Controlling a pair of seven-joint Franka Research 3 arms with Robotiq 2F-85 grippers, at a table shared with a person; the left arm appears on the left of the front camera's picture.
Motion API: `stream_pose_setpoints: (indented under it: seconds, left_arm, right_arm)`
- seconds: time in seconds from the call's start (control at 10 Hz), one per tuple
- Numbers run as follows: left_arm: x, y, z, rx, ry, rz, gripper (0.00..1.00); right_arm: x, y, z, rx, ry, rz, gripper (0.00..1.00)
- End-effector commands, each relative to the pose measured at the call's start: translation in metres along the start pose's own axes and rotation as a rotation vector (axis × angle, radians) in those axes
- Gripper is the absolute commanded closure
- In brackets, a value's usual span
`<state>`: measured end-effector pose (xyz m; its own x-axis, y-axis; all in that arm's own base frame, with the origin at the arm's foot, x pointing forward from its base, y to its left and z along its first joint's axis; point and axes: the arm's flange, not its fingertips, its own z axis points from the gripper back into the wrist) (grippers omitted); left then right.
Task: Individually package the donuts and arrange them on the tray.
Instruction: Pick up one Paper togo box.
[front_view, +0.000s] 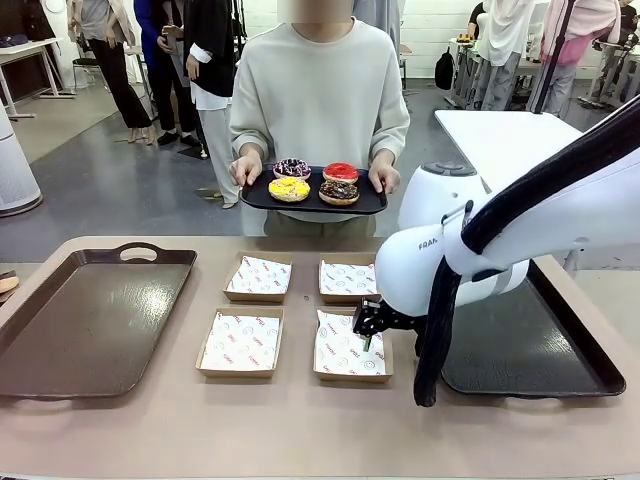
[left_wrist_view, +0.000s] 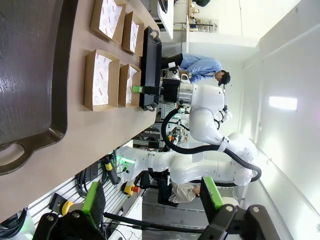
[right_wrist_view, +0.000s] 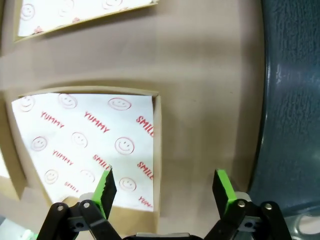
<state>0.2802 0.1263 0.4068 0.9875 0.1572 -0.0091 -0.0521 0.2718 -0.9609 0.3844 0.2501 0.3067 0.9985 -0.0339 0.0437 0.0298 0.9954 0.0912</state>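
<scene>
A person at the far side holds a black serving tray (front_view: 372, 203) with the donuts on it: dark-iced striped (front_view: 292, 167), red (front_view: 340, 172), yellow (front_view: 289, 189) and chocolate with sprinkles (front_view: 338, 191). My right gripper (front_view: 368, 327) hangs open just above the right edge of the near right paper-lined box (front_view: 345, 355), nothing between its fingers (right_wrist_view: 106, 186). In its wrist view the right gripper (right_wrist_view: 164, 186) straddles that box's (right_wrist_view: 85, 142) rim. My left gripper (left_wrist_view: 152, 197) is open and empty, off the table's left end, looking across it.
Three more lined boxes (front_view: 259, 277) (front_view: 347, 278) (front_view: 241, 342) sit mid-table. A brown handled tray (front_view: 90, 320) lies at the left, a dark tray (front_view: 530, 345) at the right under my right arm. People stand in the background.
</scene>
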Motion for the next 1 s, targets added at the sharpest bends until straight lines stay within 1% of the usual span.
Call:
stream_pose_setpoints:
  seconds: [0.0,0.3,0.6,0.7,0.8,0.9]
  left_arm:
    - [0.0,-0.001,0.001,-0.015,-0.005,-0.002,0.0]
    - [0.0,-0.001,0.001,-0.015,-0.005,-0.002,0.0]
    - [0.0,-0.001,0.001,-0.015,-0.005,-0.002,0.0]
    - [0.0,-0.001,0.001,-0.015,-0.005,-0.002,0.0]
    - [0.0,-0.001,0.001,-0.015,-0.005,-0.002,0.0]
    - [0.0,-0.001,0.001,-0.015,-0.005,-0.002,0.0]
  right_arm:
    - [0.003,0.013,-0.006,-0.033,-0.042,-0.037,0.0]
    - [0.002,0.016,-0.003,-0.05,-0.054,-0.057,0.0]
    - [0.003,0.019,-0.001,-0.064,-0.054,-0.048,0.0]
    - [0.004,0.019,-0.001,-0.061,-0.059,-0.039,0.59]
    - [0.002,0.02,0.001,-0.062,-0.065,-0.036,0.59]
    - [0.002,0.02,0.005,-0.07,-0.084,-0.042,1.0]
